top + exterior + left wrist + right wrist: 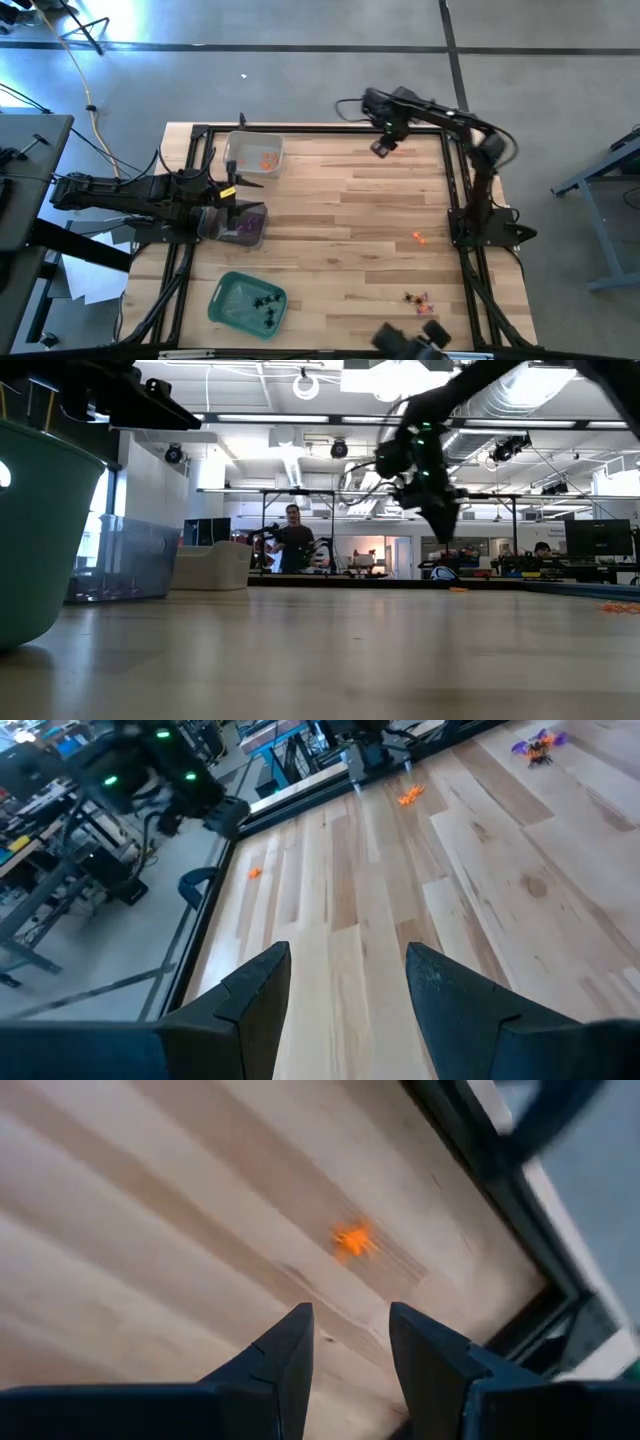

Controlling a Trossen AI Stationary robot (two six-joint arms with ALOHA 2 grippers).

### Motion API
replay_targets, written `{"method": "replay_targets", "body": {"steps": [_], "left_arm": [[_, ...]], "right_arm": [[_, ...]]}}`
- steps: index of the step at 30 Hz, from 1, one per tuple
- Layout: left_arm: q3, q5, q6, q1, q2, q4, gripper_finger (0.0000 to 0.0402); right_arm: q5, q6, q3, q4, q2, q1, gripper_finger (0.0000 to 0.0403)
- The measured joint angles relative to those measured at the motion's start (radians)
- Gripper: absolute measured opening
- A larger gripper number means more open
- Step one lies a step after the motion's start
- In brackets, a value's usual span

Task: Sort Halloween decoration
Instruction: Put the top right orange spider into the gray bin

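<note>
My right jaws (347, 1342) hang above the far right corner of the worktop (340, 230), parted with nothing between them, and just ahead of their tips a single small orange trinket (351, 1240) lies on the bare wood near the black frame rail (470, 1150); from above, that same arm reaches in from the right edge toward the back of the worktop. My left jaws (347, 982) sit at the left side, part open and empty, right by a clear tray (244, 224) that holds purple pieces (243, 231). Behind that tray, toward the far edge, a second clear tray (253, 155) carries orange pieces (268, 159), and nearer the front a green tray (247, 303) holds black spider-like pieces (266, 303). The unsorted decorations are still out on the right half of the wood: an orange bit (417, 237) lies alone near the right rail, and a small mixed cluster (418, 299) of purple, orange and black sits closer to the front right corner. From table height the green tray's wall fills the left edge, and a person (293, 538) stands in the room well beyond the worktop.
</note>
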Motion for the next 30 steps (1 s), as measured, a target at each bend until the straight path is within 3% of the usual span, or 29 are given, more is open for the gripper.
{"method": "replay_targets", "body": {"steps": [6,11,19,30], "left_arm": [[0.000,-0.010,0.000,-0.001,0.033,0.066,0.0186],[0.000,0.007,-0.016,0.000,0.112,0.153,0.0186],[0.000,0.020,-0.009,0.000,0.192,0.284,0.0186],[0.000,0.022,-0.008,0.000,0.223,0.320,0.0186]], "right_arm": [[-0.093,0.039,-0.410,0.465,-0.237,-0.083,0.0128],[-0.170,0.102,-0.603,0.675,-0.292,-0.142,0.0128],[-0.189,0.105,-0.726,0.886,-0.284,-0.170,0.0128],[-0.215,0.107,-0.743,0.934,-0.254,-0.186,0.0128]]}}
